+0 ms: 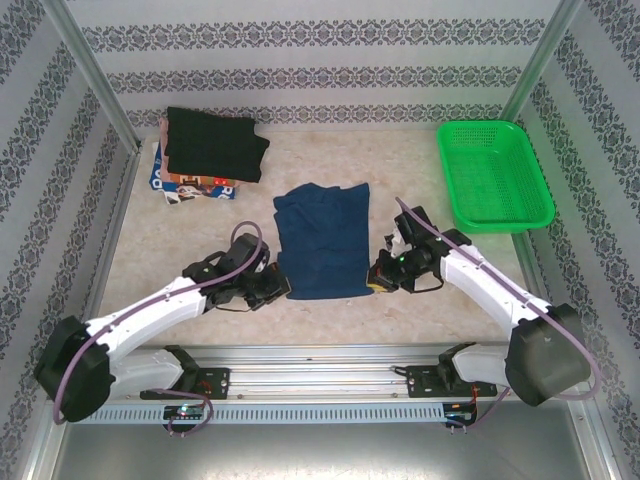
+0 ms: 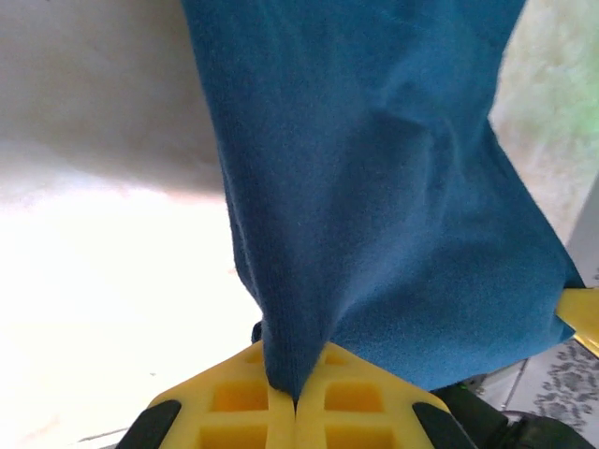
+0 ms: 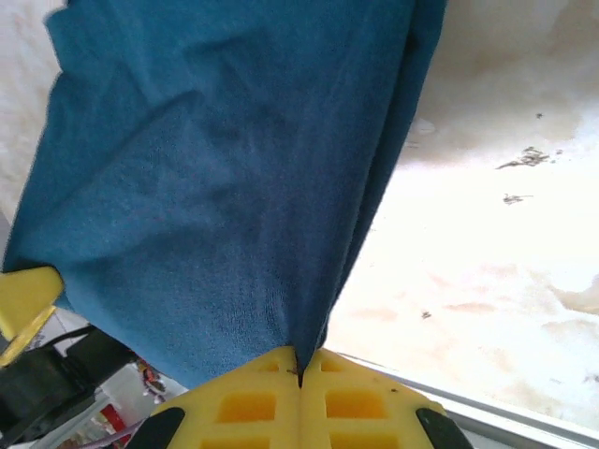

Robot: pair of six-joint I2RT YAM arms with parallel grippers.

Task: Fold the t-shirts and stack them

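A navy blue t-shirt (image 1: 322, 238) lies partly folded on the table's middle. My left gripper (image 1: 283, 287) is shut on its near left corner, and the cloth (image 2: 374, 187) is pinched between the yellow fingers (image 2: 234, 402). At the near right corner my right gripper (image 1: 376, 281) is shut on the same shirt (image 3: 215, 187), the hem caught between its yellow fingers (image 3: 365, 402). A folded black t-shirt (image 1: 213, 142) lies at the back left on top of a multicoloured printed t-shirt (image 1: 190, 185).
A green mesh basket (image 1: 494, 174) stands at the back right. Patterned walls and metal posts (image 1: 92, 75) close in the table. A metal rail (image 1: 320, 372) runs along the near edge.
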